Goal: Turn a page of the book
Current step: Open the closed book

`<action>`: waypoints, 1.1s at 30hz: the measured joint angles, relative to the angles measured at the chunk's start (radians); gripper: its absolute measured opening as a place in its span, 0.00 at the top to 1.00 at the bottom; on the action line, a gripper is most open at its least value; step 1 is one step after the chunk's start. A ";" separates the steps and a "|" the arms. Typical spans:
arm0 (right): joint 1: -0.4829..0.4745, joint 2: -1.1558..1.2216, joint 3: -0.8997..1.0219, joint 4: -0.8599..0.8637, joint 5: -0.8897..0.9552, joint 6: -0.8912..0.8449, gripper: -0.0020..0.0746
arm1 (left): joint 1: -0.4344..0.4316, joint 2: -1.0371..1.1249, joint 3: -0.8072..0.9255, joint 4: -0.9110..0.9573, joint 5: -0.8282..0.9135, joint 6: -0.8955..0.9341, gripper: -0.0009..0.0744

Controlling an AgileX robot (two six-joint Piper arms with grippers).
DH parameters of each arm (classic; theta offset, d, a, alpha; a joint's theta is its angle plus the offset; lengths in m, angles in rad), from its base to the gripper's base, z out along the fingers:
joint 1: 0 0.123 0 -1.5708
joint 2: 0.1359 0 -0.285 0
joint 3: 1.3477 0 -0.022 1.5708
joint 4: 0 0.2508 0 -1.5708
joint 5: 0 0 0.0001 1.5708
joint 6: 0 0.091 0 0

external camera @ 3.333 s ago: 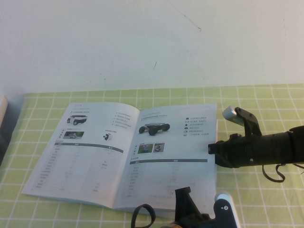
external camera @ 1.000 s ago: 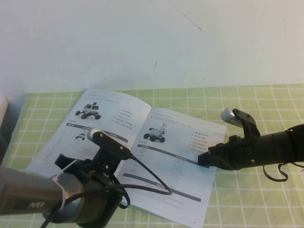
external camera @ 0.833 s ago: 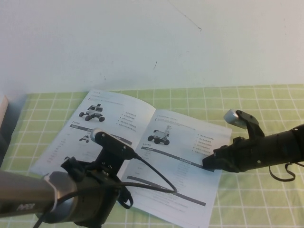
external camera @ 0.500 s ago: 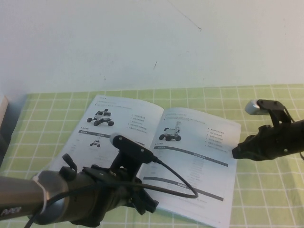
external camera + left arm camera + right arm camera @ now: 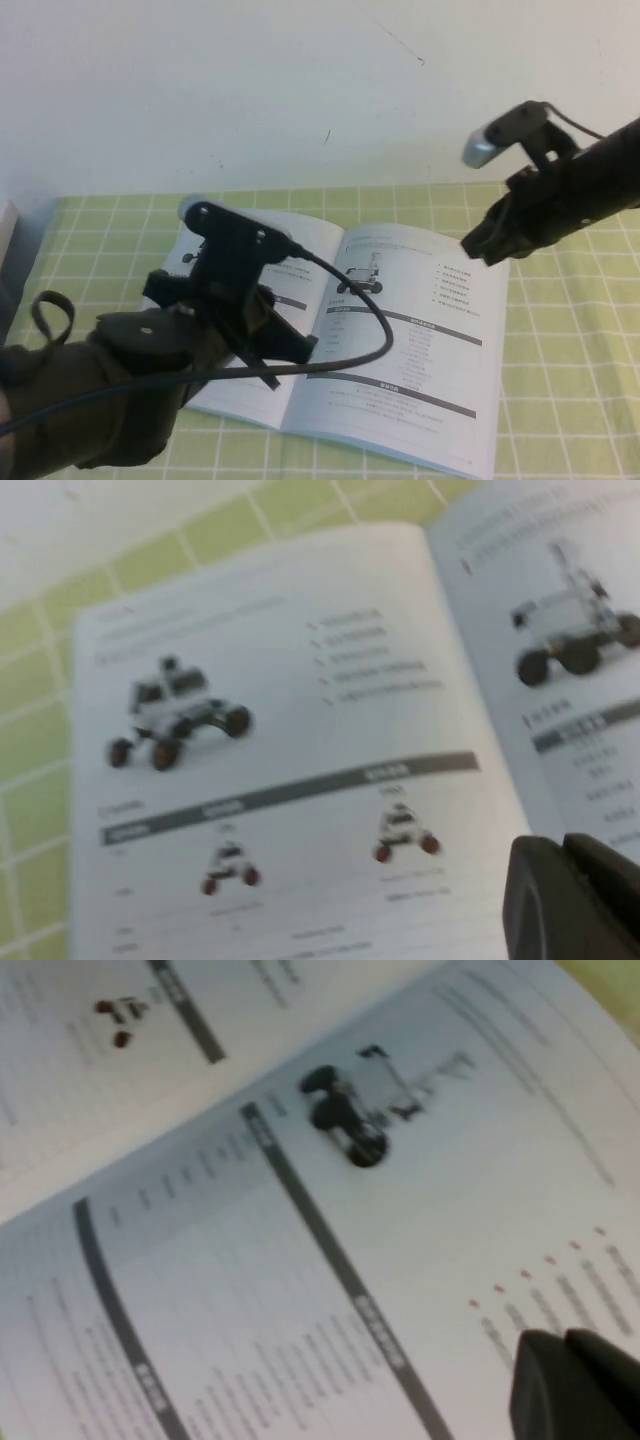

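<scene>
- A plain white wall stands behind a table [image 5: 580, 330] covered by a green mat with a white grid.
- The book [image 5: 400, 340] lies open and flat on the mat, at a slight slant to the grid, its spine running roughly down the middle.
- No page stands up or curls; both visible leaves lie flat, so by the look of it the turn is either finished or not begun, and these pictures alone cannot settle which.
- The left gripper [image 5: 285, 345] is raised over the book's left page [image 5: 280, 750], hiding much of it in the high view; its fingers [image 5: 575, 900] look pressed together, holding nothing.
- The right gripper [image 5: 478, 245] is raised above the book's far right corner, apart from the paper, fingers together and empty.
- The book is thin, white and glossy: each leaf carries small photos of wheeled vehicles, grey lines of text and dark bars heading tables.
</scene>
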 joint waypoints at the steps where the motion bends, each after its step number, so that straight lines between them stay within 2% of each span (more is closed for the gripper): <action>1: 0.031 0.000 -0.009 -0.016 0.000 0.002 0.98 | 0.000 -0.029 0.000 0.000 -0.032 0.004 0.99; 8: 0.267 0.073 -0.071 -0.091 -0.050 0.037 0.98 | 0.000 -0.215 0.000 -0.015 -0.069 0.031 0.99; 14: 0.367 0.197 -0.163 -0.150 -0.068 0.082 0.98 | 0.000 -0.322 0.000 -0.053 -0.066 0.117 0.99; 22: 0.396 0.307 -0.205 -0.207 0.011 0.149 0.98 | 0.000 -0.351 0.000 -0.056 -0.069 0.163 0.99; 33: 0.396 0.312 -0.212 -0.466 0.170 0.357 0.98 | 0.000 -0.351 0.000 -0.058 -0.061 0.172 0.99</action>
